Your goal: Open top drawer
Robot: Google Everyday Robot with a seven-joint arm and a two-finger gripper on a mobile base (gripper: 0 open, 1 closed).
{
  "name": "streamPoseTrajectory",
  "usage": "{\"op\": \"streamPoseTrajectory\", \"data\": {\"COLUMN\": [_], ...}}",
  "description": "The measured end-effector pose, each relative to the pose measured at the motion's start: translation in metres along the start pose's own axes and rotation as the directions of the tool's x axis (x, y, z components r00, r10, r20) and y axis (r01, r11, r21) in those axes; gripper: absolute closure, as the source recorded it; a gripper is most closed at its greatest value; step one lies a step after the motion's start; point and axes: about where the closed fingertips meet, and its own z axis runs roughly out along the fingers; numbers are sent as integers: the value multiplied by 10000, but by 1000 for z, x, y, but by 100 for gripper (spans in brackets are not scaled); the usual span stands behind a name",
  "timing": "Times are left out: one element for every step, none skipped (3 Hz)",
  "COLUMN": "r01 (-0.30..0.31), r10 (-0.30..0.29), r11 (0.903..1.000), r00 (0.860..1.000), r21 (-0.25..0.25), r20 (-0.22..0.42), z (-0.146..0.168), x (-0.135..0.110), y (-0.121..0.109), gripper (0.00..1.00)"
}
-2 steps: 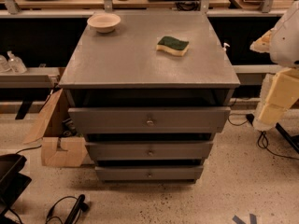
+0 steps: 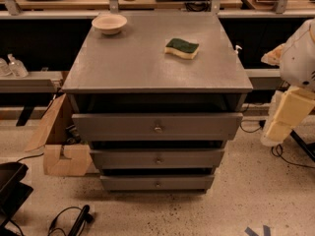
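Our gripper [image 2: 281,121] hangs far right; the knob [image 2: 158,129] of the top drawer [image 2: 113,126] lies well to its left. The gripper is fully open.

The robot's arm [image 2: 301,53], seen just past the right edge of the tabletop [image 2: 147,68], wears a smooth, rounded white shell with a soft sheen; a few small dark marks show near the shell's lower rim. Beneath it, off the tabletop's front right corner and higher than its surface, is the claw [image 2: 279,124], built of blocky, flat-sided sections in pale cream-yellow: a wider upper block and a narrower lower one that ends in a lighter, whitish tip. The frame's right side cuts the white shell off, so only its curved left flank shows.
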Motion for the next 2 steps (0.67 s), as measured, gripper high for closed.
{"op": "streamPoseTrajectory", "data": {"r01": [289, 632], "r10": [-296, -649], "r11": [9989, 9962], "r00": [9994, 9975], "r21": [365, 606], "r20": [173, 268], "z": [63, 112], "x": [9, 10], "y": [10, 11], "gripper": [0, 0]}}
